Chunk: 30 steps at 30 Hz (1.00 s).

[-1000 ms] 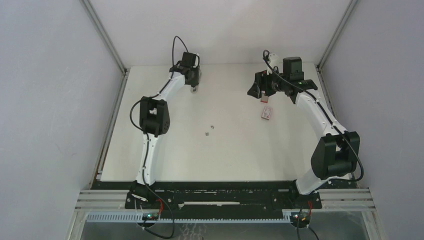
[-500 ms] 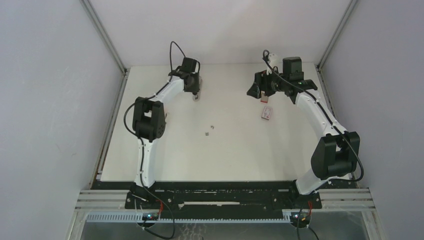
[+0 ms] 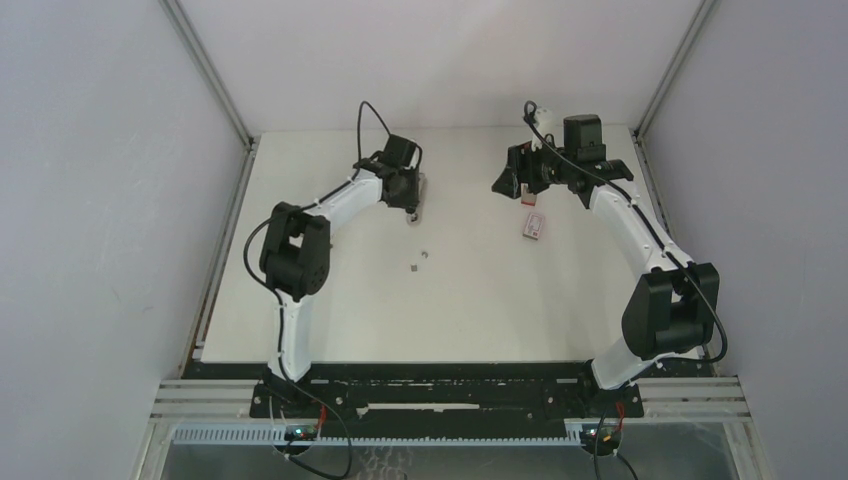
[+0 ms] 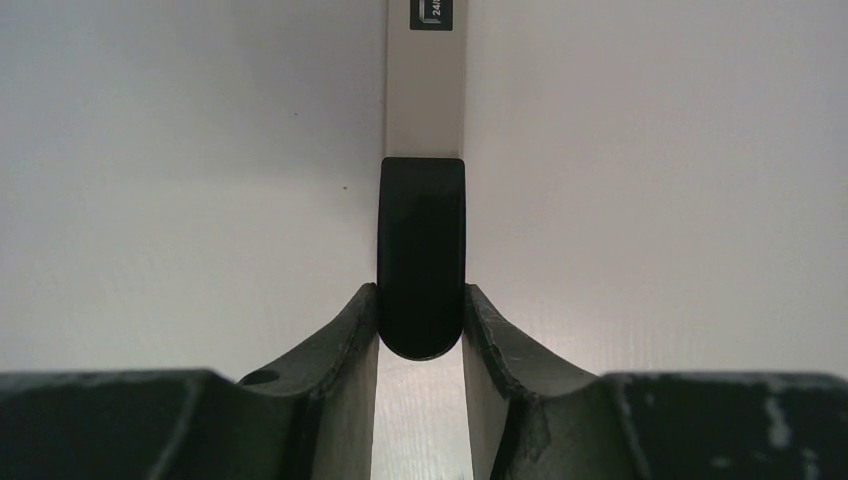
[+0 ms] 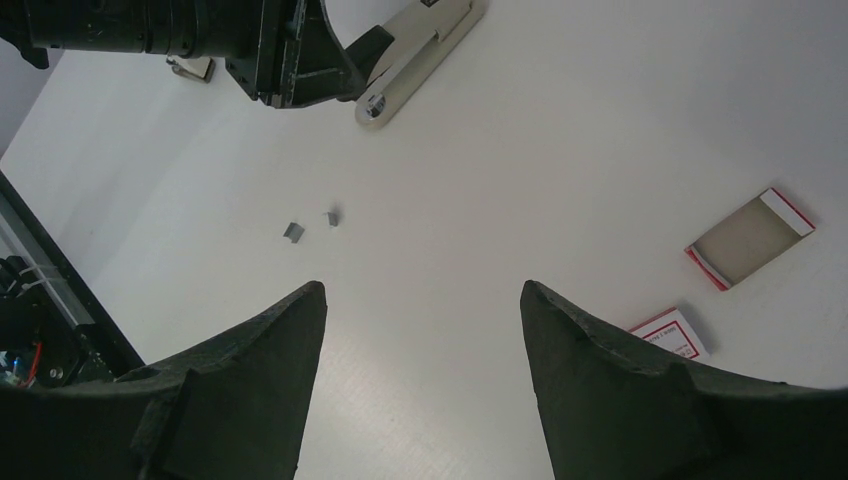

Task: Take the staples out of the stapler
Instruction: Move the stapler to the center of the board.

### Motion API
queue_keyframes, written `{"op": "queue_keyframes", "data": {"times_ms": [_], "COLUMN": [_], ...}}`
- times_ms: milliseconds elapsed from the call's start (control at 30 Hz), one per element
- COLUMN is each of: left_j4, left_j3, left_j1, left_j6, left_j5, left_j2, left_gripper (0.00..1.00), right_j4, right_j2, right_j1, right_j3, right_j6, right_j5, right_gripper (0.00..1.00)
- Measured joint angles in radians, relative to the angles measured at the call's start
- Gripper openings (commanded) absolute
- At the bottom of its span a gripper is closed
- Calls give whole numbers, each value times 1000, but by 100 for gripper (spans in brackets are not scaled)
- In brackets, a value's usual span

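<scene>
Two staples [image 5: 293,231] lie loose on the table [image 3: 330,320] nearest the bases, so part of the unloading looks done. Just beyond, the left gripper [image 4: 420,300] is clamped on the black end of the stapler [image 4: 421,230], its silvery arm pointing away above the table. A firm, steady hold with that arm tipped down over bare table would likely let any remaining strips drop free. Farthest, the right gripper [image 5: 422,290] hangs with fingers apart and empty, near a box [image 3: 533,226], free to help.
</scene>
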State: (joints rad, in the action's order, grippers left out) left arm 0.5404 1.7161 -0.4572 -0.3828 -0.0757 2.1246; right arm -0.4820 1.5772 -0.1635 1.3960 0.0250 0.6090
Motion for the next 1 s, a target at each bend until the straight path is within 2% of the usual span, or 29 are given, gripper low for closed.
{"op": "queue_keyframes", "data": {"times_ms": [333, 567, 800, 900, 1000], "left_j4": [-3, -5, -3, -4, -28], "left_j3": [-13, -19, -19, -22, -66], "left_j1": [-47, -66, -64, -55, -31], "left_j6": [-39, -67, -77, -60, -21], "left_j5": [19, 65, 87, 87, 88], "left_j2": [-7, -8, -49, -116, -226], "left_gripper": [47, 65, 81, 89, 93], "right_j4": [-1, 0, 0, 1, 9], "right_j2": [0, 0, 12, 27, 51], "right_j1": [-3, -4, -22, -45, -82], "right_j3": [-13, -13, -13, -13, -14], "right_j6": [-6, -6, -5, -5, -2], "right_j5": [2, 2, -25, -56, -106], "right_gripper": [73, 75, 82, 89, 96]}}
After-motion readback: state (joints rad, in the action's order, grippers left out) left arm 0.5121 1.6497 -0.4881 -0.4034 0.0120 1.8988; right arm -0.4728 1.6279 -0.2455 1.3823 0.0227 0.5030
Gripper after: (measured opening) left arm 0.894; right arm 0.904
